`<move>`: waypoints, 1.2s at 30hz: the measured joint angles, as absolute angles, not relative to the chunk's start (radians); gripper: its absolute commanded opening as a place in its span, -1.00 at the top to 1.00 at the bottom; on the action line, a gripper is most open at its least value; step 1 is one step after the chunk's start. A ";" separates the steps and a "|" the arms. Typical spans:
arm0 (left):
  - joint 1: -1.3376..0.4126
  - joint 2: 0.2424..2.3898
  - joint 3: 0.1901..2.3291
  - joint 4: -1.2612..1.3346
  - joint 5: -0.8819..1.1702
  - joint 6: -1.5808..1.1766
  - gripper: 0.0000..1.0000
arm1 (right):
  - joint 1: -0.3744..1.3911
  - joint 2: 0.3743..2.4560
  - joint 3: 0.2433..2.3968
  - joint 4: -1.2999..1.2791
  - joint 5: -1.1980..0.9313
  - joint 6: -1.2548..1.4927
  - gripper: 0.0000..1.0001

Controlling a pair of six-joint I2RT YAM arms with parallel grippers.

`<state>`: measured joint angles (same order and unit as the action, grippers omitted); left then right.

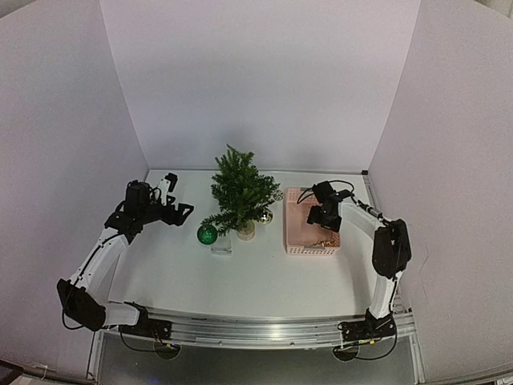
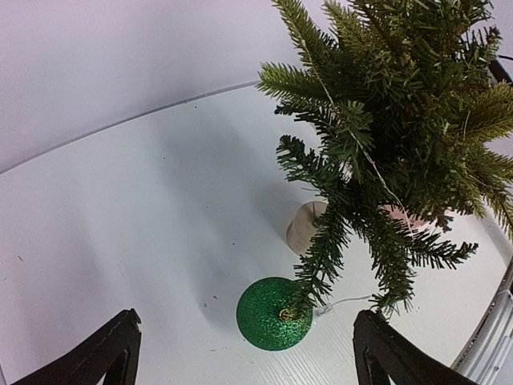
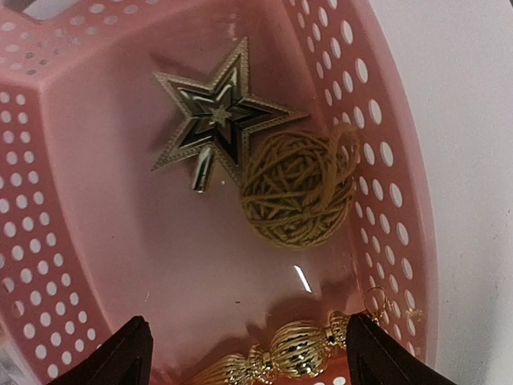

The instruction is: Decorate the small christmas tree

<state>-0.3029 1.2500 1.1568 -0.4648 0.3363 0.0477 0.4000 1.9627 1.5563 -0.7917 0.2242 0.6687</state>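
From above, the small christmas tree is seen upright on the bench, just right of the left hand. The right hand is held over the pink basket.

In the left wrist view, dark bushy branches are cropped at upper right and half hide the pale base. A green bauble is seen at a low tip. The hand is spread wide, empty.

In the right wrist view the tree is out of frame. The wide, empty hand is poised above a star.

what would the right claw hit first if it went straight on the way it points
Probably the gold ribbed ornament lying just ahead of the right claw on the floor of the pink basket; the twine ball and star lie further on. Depth is unclear.
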 measured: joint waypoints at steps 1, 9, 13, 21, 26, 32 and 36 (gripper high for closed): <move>-0.301 1.250 1.156 -0.462 0.336 0.044 -0.84 | 0.400 1.982 1.566 -0.799 0.234 0.684 -0.68; -0.283 1.251 1.156 -0.429 0.336 0.024 -0.84 | 0.400 2.096 1.672 -0.824 0.330 0.760 -0.67; -0.275 1.259 1.156 -0.416 0.334 0.023 -0.84 | 0.400 2.147 1.710 -0.825 0.373 0.772 -0.62; -0.263 1.287 1.156 -0.415 0.331 0.023 -0.85 | 0.400 2.195 1.758 -0.835 0.453 0.764 -0.58; -0.263 1.294 1.156 -0.407 0.333 0.023 -0.85 | 0.400 2.220 1.790 -0.832 0.485 0.755 -0.56; -0.261 1.293 1.156 -0.399 0.337 0.023 -0.85 | 0.400 2.248 1.791 -0.833 0.487 0.747 -0.49; -0.261 1.293 1.156 -0.397 0.339 0.023 -0.85 | 0.400 2.262 1.795 -0.833 0.486 0.727 -0.43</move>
<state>-0.2605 1.2934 1.1561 -0.3972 0.3385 0.0231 0.4000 2.2619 1.7953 -0.8328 0.4858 0.7269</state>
